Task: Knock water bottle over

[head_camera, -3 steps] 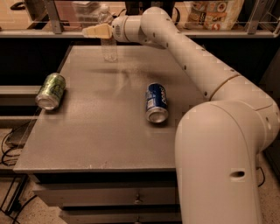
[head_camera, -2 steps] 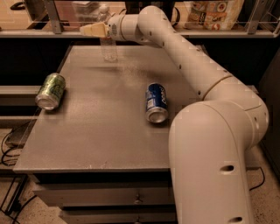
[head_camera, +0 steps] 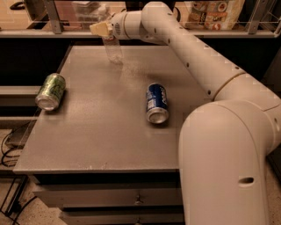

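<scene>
The small clear plastic water bottle (head_camera: 113,49) is tilted at the far side of the flat grey table (head_camera: 101,145). The white arm's cream-tipped gripper (head_camera: 101,29) is around it; whether it holds anything, I cannot tell. A green soda can (head_camera: 50,91) lies at the left and a blue soda can (head_camera: 156,103) near the centre. Stocked shelves (head_camera: 215,13) stand behind.

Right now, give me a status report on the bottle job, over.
Claw around the small clear plastic water bottle. Bottle tilted, not yet down. Green soda can and blue soda can lying apart, not in the way.
</scene>
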Tool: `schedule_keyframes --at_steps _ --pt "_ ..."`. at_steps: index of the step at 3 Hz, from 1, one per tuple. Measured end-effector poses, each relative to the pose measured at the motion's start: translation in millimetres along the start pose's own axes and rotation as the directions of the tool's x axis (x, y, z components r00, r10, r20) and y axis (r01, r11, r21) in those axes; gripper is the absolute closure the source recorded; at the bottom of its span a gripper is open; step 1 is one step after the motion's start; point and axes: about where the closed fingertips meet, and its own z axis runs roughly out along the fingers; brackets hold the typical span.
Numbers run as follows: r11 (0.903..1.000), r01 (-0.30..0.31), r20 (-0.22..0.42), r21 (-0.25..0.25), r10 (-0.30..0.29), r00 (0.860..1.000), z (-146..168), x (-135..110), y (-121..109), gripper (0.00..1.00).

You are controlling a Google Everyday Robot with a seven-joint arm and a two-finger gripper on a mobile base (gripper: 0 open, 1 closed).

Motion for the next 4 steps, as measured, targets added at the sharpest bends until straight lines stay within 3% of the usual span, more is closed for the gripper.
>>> schedule_keyframes --at_steps 1,2,3,4 --pt "0.9932 0.108 -0.081 0.044 -0.104 0.991 -37.1 3.8 -3.7 0.88" --pt "0.9607 0.271 -0.213 0.061 -0.252 0.944 -73.3 13.6 -6.0 0.85" --pt "0.9159 0.4 -0.356 0.03 -0.364 0.861 -101.8 33.8 -6.4 0.62" --pt "0.8819 0.466 -0.442 -0.072 -0.447 0.778 -122.5 54.7 -2.6 0.39"
